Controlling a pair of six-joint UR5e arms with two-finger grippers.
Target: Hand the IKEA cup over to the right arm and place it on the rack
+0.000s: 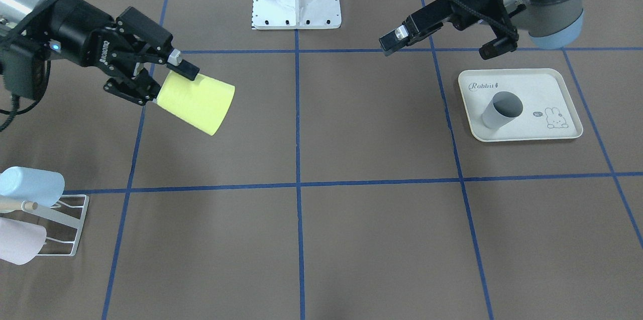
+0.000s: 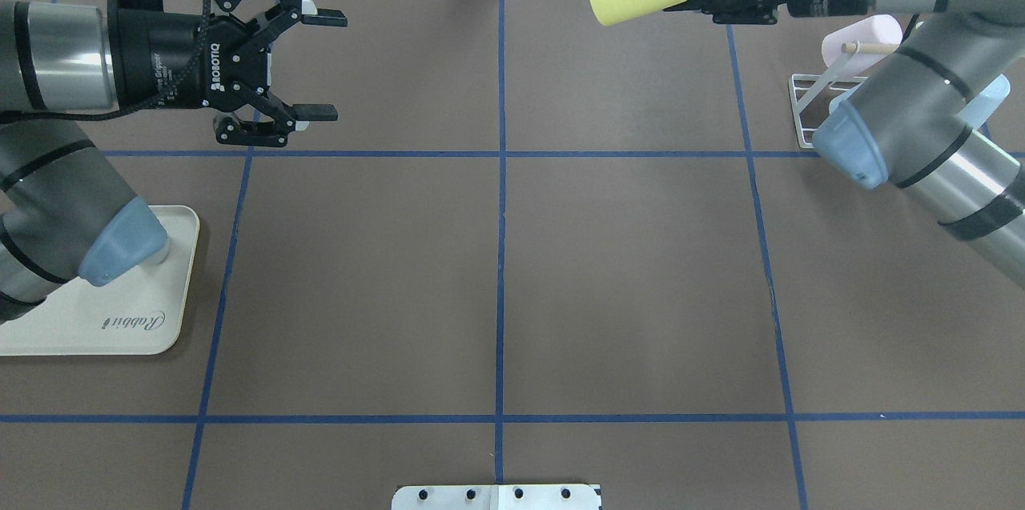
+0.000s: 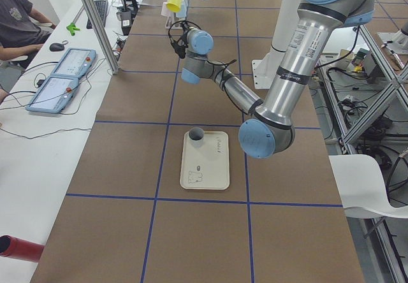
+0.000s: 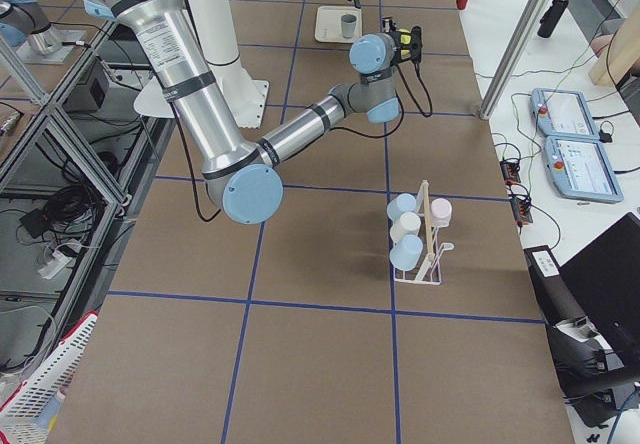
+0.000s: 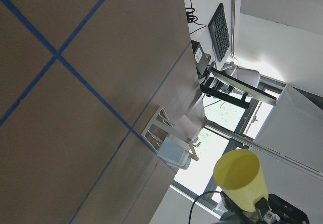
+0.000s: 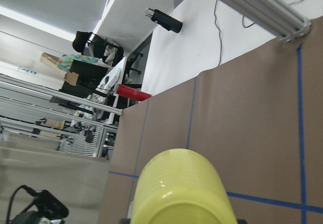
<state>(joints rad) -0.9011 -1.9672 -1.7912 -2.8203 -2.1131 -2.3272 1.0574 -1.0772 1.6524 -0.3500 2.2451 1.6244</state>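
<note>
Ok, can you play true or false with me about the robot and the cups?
1. The right gripper holds the yellow cup. True.
2. The left gripper is squeezing a cup. False: it is open and holds nothing.
3. A grey cup stands on the rabbit tray. True.
4. The yellow cup hangs on the rack. False: it is up in the air in the right gripper; the rack holds a blue cup and a pink cup.
</note>
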